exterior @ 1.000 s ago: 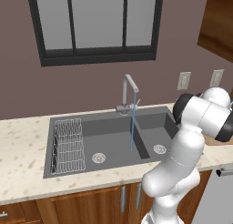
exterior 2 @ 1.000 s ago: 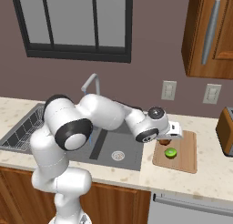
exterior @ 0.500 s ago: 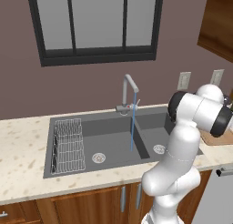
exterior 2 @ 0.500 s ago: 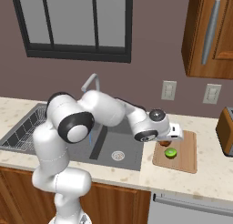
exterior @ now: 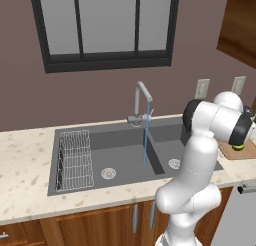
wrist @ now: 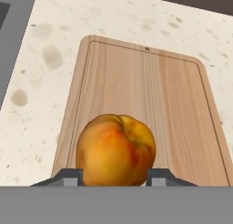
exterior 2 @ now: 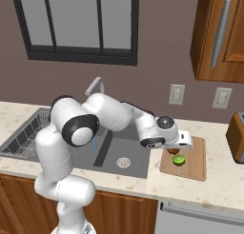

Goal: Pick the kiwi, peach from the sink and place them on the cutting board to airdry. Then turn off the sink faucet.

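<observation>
Hand view: claw (wrist: pixel 113 175) gripping peach (wrist: pixel 115 150) above cutting board (wrist: pixel 150 91). Dropped early, likely rolls toward 6 o'clock edge, bumping kiwi (exterior 2: pixel 178 160).

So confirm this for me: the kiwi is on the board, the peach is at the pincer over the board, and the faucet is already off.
Not quite: the faucet is running. The left base view shows a blue stream falling from its spout into the sink. The rest holds: the kiwi lies on the board, and the peach sits between the pincer's fingers above the board.
</observation>
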{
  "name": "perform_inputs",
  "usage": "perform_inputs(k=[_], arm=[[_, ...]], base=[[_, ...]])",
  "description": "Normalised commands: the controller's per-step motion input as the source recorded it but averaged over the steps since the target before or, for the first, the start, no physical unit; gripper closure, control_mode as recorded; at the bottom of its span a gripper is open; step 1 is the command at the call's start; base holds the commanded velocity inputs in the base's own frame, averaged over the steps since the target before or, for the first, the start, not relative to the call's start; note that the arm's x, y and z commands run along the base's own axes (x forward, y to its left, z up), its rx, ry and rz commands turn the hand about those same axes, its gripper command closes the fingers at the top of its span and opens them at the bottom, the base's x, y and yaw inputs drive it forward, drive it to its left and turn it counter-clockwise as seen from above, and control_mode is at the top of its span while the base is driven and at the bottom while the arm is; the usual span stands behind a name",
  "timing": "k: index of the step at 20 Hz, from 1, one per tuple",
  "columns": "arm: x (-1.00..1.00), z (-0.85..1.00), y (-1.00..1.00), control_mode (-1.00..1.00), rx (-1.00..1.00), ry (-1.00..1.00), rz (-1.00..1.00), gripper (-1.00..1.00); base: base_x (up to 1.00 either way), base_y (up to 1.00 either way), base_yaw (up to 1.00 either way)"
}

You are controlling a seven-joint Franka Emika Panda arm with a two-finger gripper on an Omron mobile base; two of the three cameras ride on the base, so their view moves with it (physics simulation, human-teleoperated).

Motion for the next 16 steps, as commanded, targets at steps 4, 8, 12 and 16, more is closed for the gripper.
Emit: perform_inputs(k=[4,8,12,16], arm=[[0.00,0.00,-0.01,-1.00,0.00,0.00,0.00,-1.00],[0.00,0.00,-0.02,-1.00,0.00,0.00,0.00,-1.00],[0.00,0.00,0.00,-1.00,0.00,0.00,0.00,-1.00],[0.00,0.21,0.00,-1.00,0.00,-0.02,0.01,-1.00]], base=[[0.00,0.00,0.00],[0.00,0.00,0.00],[0.00,0.00,0.00],[0.00,0.00,0.00]])
